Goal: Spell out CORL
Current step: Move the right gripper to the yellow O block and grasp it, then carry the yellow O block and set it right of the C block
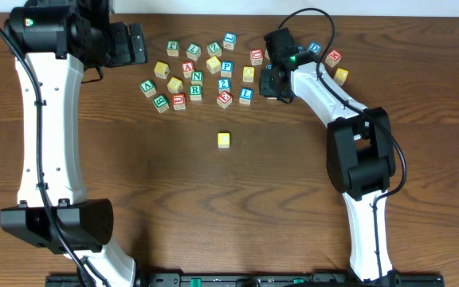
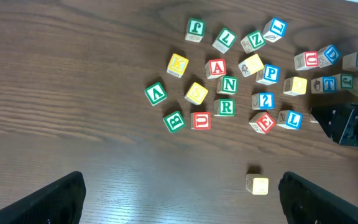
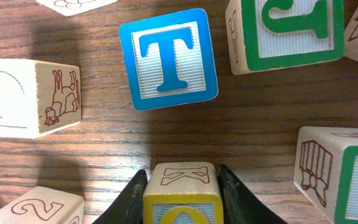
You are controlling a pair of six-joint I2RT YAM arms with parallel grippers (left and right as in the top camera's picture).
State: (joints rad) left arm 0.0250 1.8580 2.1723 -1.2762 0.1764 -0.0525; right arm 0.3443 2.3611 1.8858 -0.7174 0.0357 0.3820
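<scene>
My right gripper is shut on a yellow block with a yellow letter on its top face and a K on its side. In the overhead view this gripper is low among the blocks at the back right. A lone yellow block lies apart in the middle of the table, and it also shows in the left wrist view; its letter is not readable. A green R block and a blue L block lie in the cluster. My left gripper is open and empty, high above the table.
Several letter blocks are scattered at the back centre. Close round my right gripper stand a blue T block, a green-lettered block and a plain-sided block. More blocks lie at the far right.
</scene>
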